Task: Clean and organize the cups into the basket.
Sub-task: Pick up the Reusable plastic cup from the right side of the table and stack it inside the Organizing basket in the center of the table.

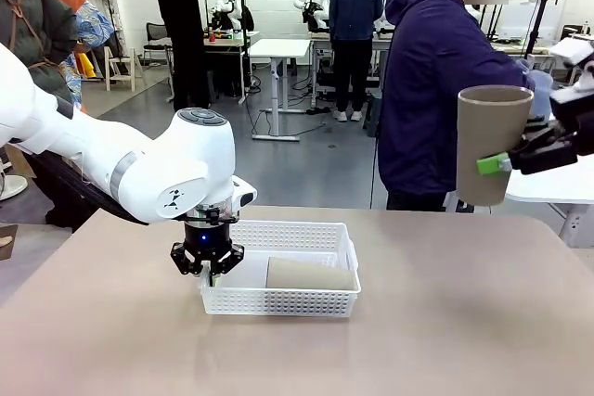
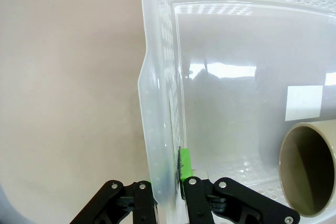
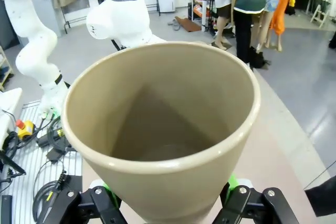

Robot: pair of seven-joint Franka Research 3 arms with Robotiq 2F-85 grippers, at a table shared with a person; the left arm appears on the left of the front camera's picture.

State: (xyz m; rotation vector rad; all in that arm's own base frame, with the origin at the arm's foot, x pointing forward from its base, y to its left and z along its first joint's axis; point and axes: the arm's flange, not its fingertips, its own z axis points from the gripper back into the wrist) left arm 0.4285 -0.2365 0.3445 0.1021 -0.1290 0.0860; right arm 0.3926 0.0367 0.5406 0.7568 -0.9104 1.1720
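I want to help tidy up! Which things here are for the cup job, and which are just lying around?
For the job: basket, gripped at its wall by the left gripper; tan cup lying inside it; second tan cup held up by the right gripper.
Just lying about: white desk, cables.

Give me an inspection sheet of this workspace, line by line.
surface: tan table, matte.
job's things: white basket on the table; lying tan cup inside it; raised tan cup upright in the air at the right.
clutter: nothing seen.
grippers: left gripper shut on the basket's left wall; right gripper shut on the raised tan cup.
cables: cables on the white mount by the left arm's base.
surroundings: person in a dark hoodie at the far side; more people and tables beyond.
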